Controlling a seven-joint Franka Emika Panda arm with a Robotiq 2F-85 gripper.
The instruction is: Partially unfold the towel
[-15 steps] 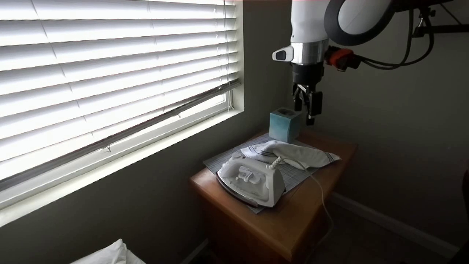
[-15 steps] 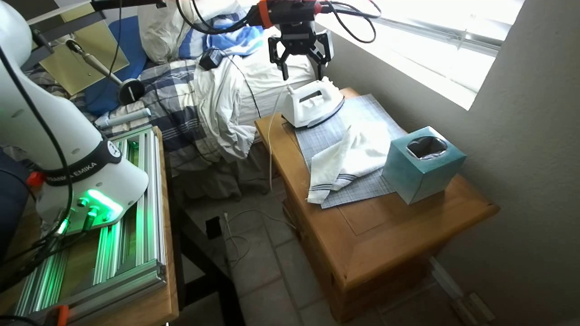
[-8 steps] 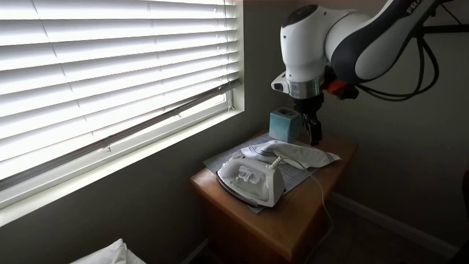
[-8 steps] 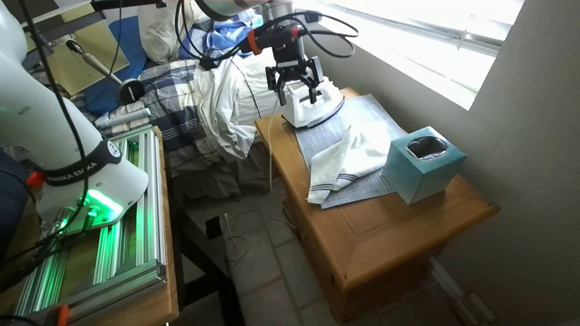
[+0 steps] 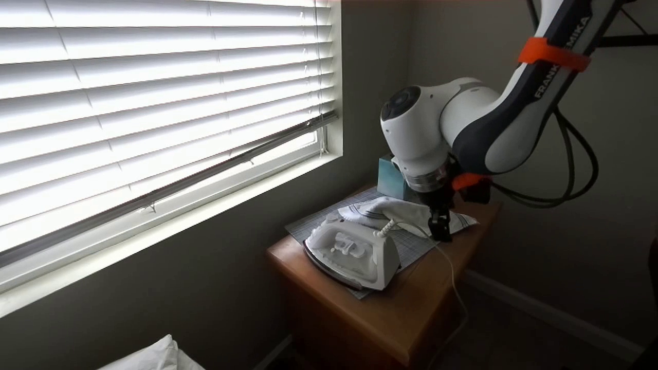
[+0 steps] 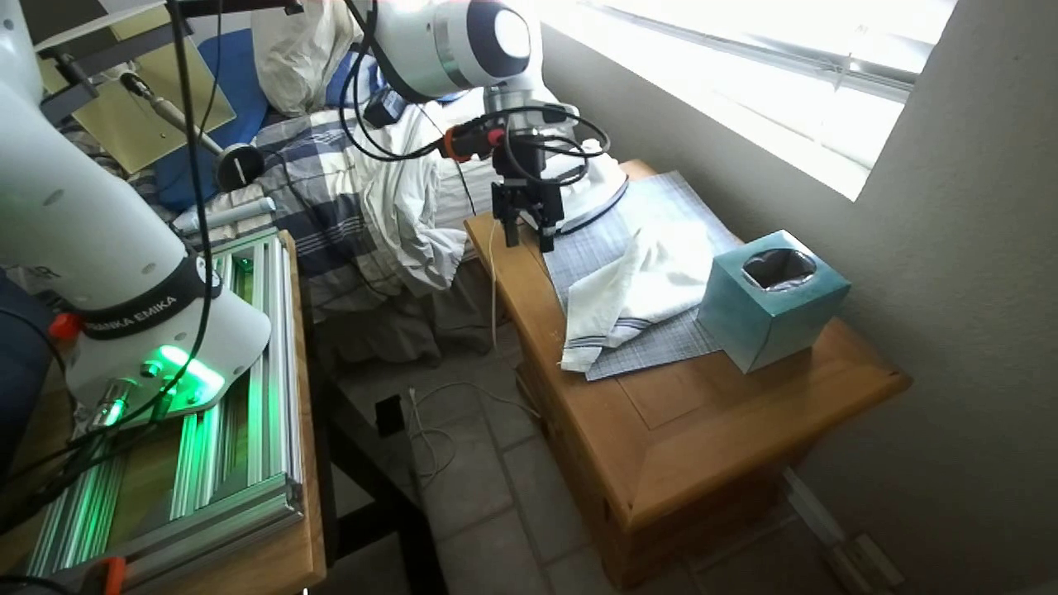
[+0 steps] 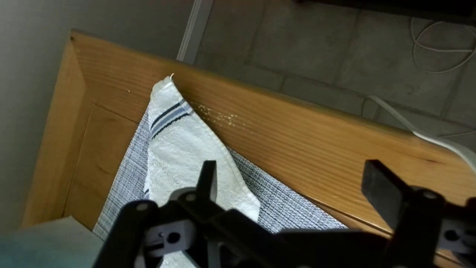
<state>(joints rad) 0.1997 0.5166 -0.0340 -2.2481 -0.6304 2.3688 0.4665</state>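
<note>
The pale white towel lies crumpled and partly folded on the grey mat, with dark stripes near its ends. It shows in both exterior views [image 5: 383, 208] [image 6: 649, 277] and in the wrist view [image 7: 182, 145]. My gripper is open and empty, fingers pointing down, in both exterior views [image 5: 441, 237] [image 6: 529, 245]. It is low over the table beside the iron's heel, apart from the towel in an exterior view. In the wrist view the gripper [image 7: 292, 169] has one finger in front of the towel and the other in front of bare wood. The fingers hide the towel's lower part there.
A white iron [image 6: 591, 190] stands close to the gripper, its cord [image 6: 493, 289] running over the table edge. A teal tissue box [image 6: 773, 302] stands at the towel's other side. The grey mat [image 6: 661, 357] lies on the wooden table [image 6: 719, 446], against the window wall.
My gripper has come down from high above to low over the table beside the iron. The fingers look turned in an exterior view. The towel, iron and box have not moved.
</note>
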